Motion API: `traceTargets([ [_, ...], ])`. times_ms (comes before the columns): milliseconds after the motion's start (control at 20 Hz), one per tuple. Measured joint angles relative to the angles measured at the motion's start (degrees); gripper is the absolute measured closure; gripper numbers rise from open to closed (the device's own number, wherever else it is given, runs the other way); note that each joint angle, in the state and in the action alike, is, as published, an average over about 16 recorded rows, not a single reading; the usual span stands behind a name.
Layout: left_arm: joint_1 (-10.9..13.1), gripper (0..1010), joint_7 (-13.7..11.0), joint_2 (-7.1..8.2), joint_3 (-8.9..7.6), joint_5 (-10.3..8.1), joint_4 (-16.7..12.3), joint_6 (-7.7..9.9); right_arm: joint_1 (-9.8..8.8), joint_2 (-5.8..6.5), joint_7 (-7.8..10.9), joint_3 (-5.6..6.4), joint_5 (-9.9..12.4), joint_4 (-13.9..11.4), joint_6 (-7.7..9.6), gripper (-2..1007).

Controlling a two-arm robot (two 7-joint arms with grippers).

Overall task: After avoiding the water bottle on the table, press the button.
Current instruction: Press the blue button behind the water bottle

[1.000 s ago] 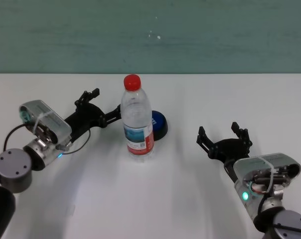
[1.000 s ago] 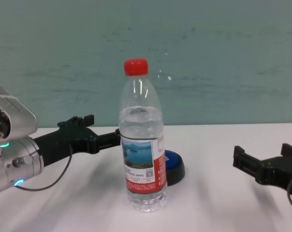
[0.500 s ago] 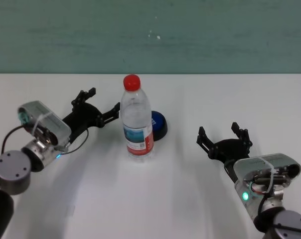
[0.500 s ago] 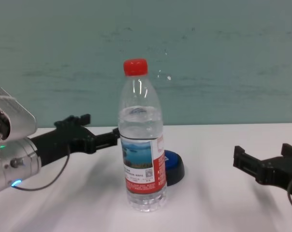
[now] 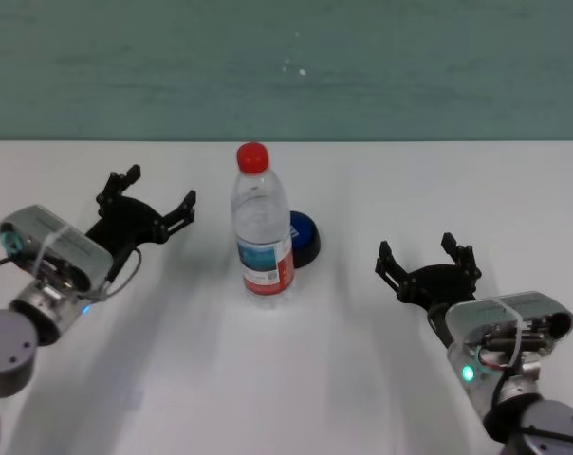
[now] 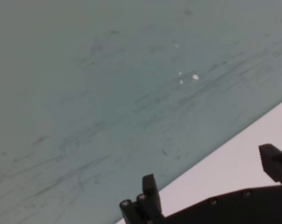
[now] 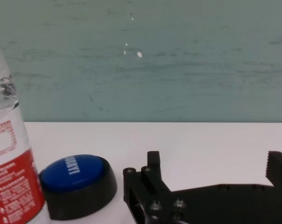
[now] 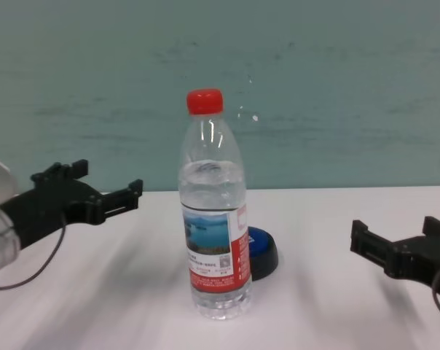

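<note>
The water bottle [image 5: 263, 232] stands upright on the white table [image 5: 296, 379], red cap on top. The blue button [image 5: 304, 239] sits just behind it, to its right, partly hidden. My left gripper [image 5: 155, 193] is open and empty, to the left of the bottle with a clear gap between them. My right gripper [image 5: 417, 254] is open and empty, low over the table to the right of the button. The chest view shows the bottle [image 8: 213, 233], the button [image 8: 263, 251], the left gripper [image 8: 107, 180] and the right gripper [image 8: 395, 237]. The right wrist view shows the button [image 7: 75, 173] beside the bottle [image 7: 10, 186].
A teal wall [image 5: 286, 66] rises behind the table's far edge. The left wrist view shows only this wall [image 6: 108, 84], a strip of table and the left gripper [image 6: 211, 177].
My left gripper has pulled back to the left, away from the bottle it was close beside. The bottle, the button and the right arm have not moved.
</note>
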Motion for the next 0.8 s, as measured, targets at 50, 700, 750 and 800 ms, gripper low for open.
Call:
traceTargets([
  [50,0.99,10,0.4,0.28,-0.47,0.18,-1.44,0.45,0.0,0.0,0.0,0.0,0.0,0.0,0.0,1],
  [700,14.54,10,1.5,3.45,-5.92,0.74,-19.0,3.8,0.0,0.0,0.01,0.0,0.0,0.0,0.0,1],
  [750,15.52,10,1.43,3.59,-6.23,0.7,-20.07,3.9,0.0,0.0,0.0,0.0,0.0,0.0,0.0,1],
  [800,16.49,10,1.36,3.72,-6.52,0.65,-21.11,4.0,0.0,0.0,0.0,0.0,0.0,0.0,0.0,1],
])
